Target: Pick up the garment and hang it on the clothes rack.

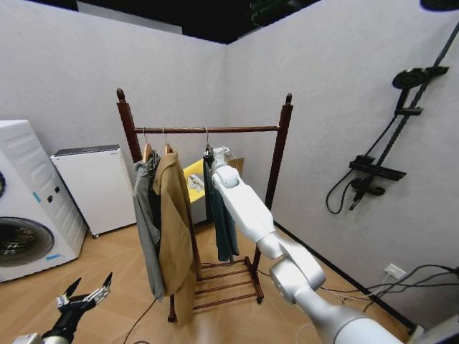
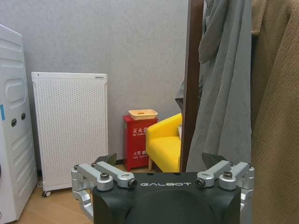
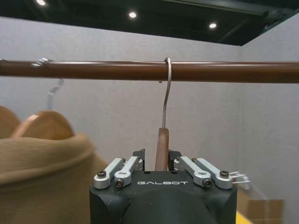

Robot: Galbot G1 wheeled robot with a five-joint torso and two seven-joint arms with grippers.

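Observation:
The dark teal garment [image 1: 224, 215] hangs from the bar of the clothes rack [image 1: 208, 130], to the right of the other clothes. Its wooden hanger [image 3: 161, 147] has its metal hook [image 3: 166, 84] over the bar. My right gripper [image 1: 219, 153] reaches up just under the bar. In the right wrist view, the right gripper [image 3: 159, 157] is opening around the hanger's neck. Down near the floor at the left, my left gripper [image 1: 87, 292] is open and holds nothing; the left wrist view shows the left gripper [image 2: 159, 173] facing the rack's left post [image 2: 192, 84].
A grey hooded jacket [image 1: 147, 222] and a long tan coat [image 1: 174, 236] hang on the left half of the bar. A washing machine [image 1: 25, 208] and a white appliance [image 1: 97, 190] stand at the left wall. A yellow chair [image 2: 166, 144] and a red cabinet [image 2: 135, 142] stand behind the rack.

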